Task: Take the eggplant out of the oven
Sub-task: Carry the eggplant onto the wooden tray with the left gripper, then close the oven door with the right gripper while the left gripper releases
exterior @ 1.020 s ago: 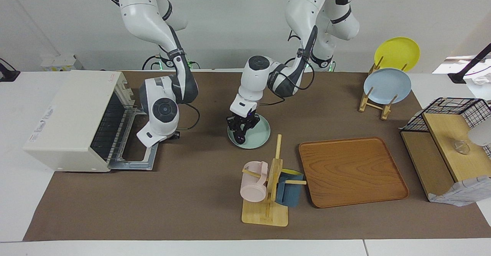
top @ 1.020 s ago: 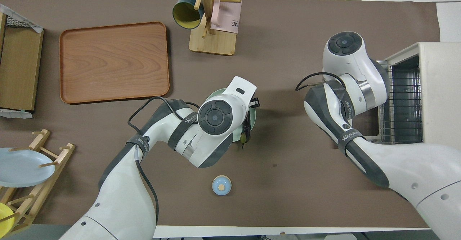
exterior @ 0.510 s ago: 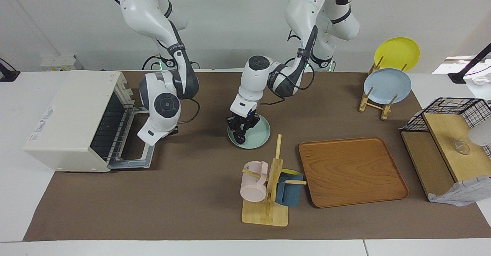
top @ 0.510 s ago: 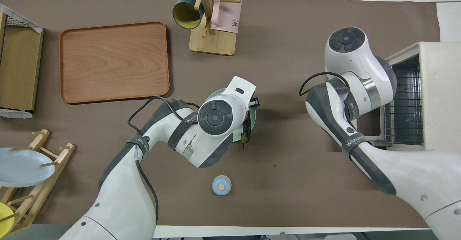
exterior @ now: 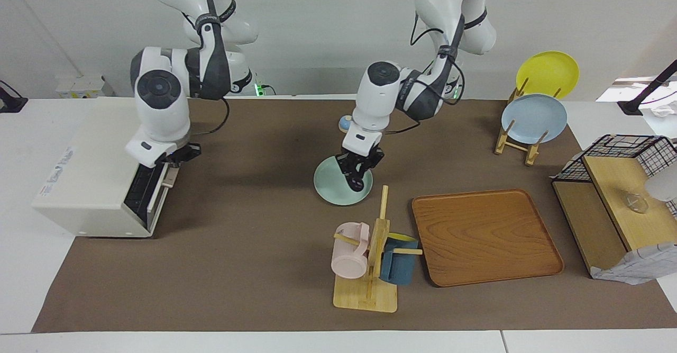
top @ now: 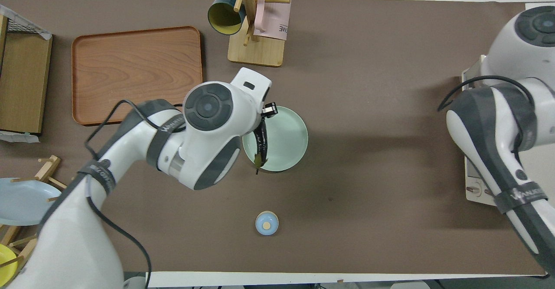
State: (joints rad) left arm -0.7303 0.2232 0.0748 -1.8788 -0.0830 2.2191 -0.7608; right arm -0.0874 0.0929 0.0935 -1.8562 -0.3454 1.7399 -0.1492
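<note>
Items, from the right arm's end of the table to the left arm's end.

1. Oven: cream-white box at the right arm's end of the table. Its dark glass door stands nearly upright, close to shut.
2. Right gripper: at the upper edge of the oven door. Whether it is closed on the door cannot be told.
3. Mint-green plate: flat on the brown mat near mid-table, well apart from the oven.
4. Left gripper: low over the plate, above the part toward the left arm's end. The claw points down and is clamped on the eggplant.
5. Eggplant: out of the oven, held in the left gripper over the plate. It does not hang upright, and the overhead view shows its greenish stem end toward the robots. Whether it touches the plate cannot be told.
6. Small blue round piece: on the mat, nearer to the robots than the plate.
7. Wooden mug rack: farther from the robots than the plate. It carries a pink mug and a dark blue mug.
8. Wooden tray: beside the mug rack, toward the left arm's end.
9. Plate stand: near the robots. It holds a pale blue plate and a yellow plate.
10. Black wire basket: at the left arm's end, with wooden boards on and beside it.
</note>
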